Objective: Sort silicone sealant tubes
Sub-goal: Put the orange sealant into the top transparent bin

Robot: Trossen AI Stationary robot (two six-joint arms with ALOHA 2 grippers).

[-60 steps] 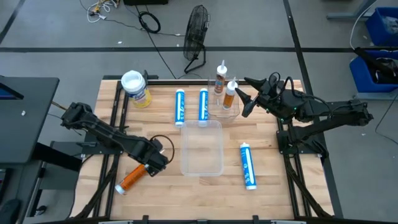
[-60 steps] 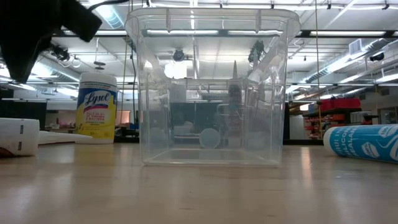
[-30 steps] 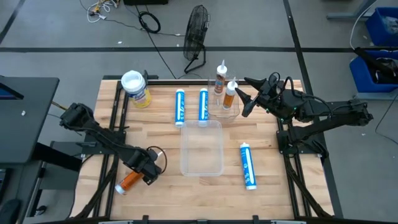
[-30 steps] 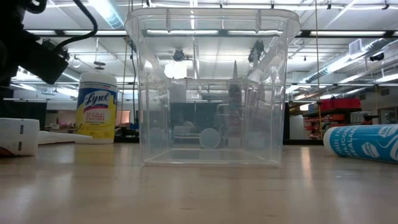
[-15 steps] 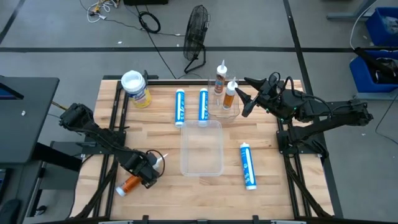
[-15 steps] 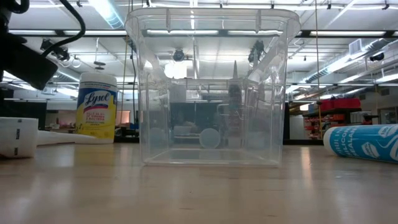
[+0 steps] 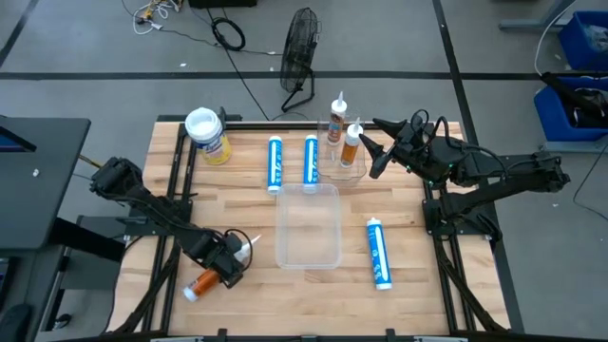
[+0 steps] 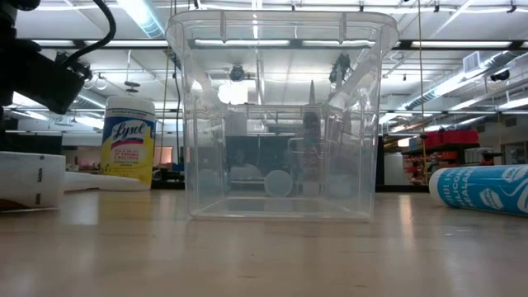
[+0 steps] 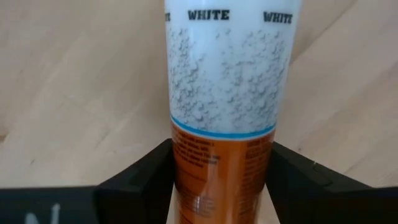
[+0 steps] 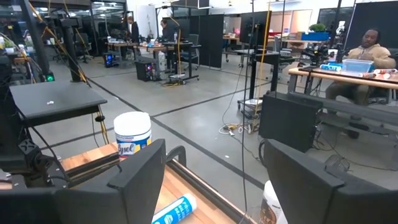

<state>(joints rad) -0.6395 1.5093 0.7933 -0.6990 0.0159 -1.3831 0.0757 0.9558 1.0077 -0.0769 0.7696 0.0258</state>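
Lying on the wooden table [image 7: 313, 285], orange tube [image 9: 221, 118] apparently pinched by left end effector [image 9: 217, 177].

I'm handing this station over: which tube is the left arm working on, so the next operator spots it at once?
Start from the clear bin in the middle of the table. Go toward the left arm's side and the near edge, to the left claw. The orange tube lying between its fingers is the only tube on that side; the other orange ones stand upright at the far edge.
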